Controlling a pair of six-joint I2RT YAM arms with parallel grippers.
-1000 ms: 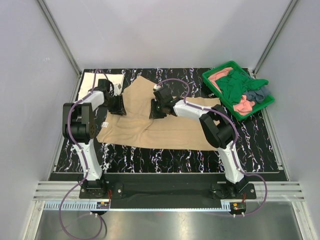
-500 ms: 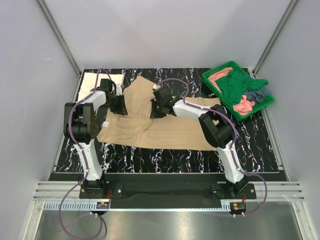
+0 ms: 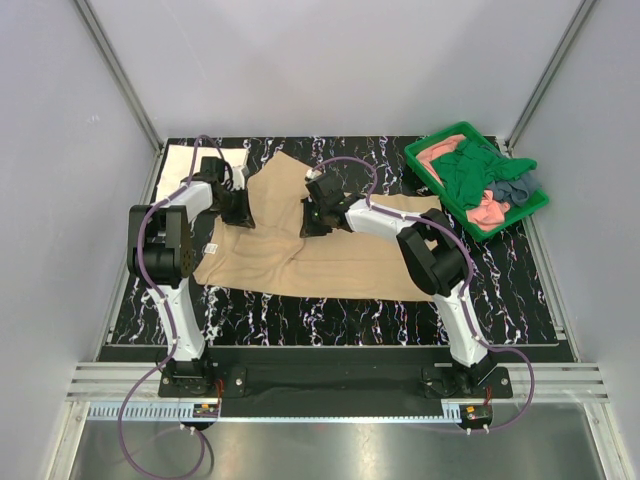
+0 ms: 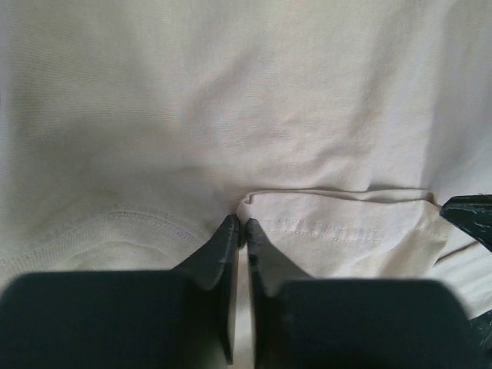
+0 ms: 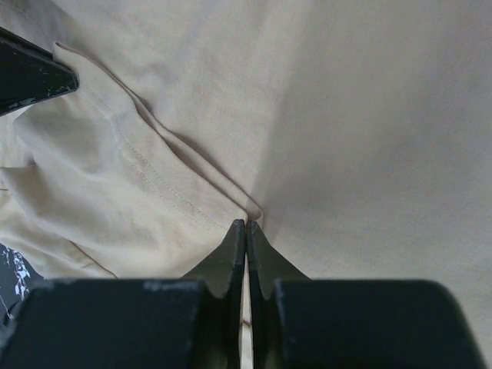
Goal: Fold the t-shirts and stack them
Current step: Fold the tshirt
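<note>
Both pinched onto cloth: left claw (image 4: 241, 227) on tan t-shirt (image 3: 320, 262) hem fold, right claw (image 5: 246, 228) on its seam crease; shirt spread across surface (image 3: 350, 310) centre.

Grey-blue shirt (image 3: 517, 188) mostly buried; cream shirt (image 3: 185, 160) pt. hidden

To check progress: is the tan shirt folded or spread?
Spread: the tan shirt lies open and flat on the table, covering a wide area.

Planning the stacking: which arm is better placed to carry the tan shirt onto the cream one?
Probably left: the left fingers, pinching the tan t-shirt, sit beside the cream-white t-shirt; the right fingers pinch mid-shirt, farther away.
</note>
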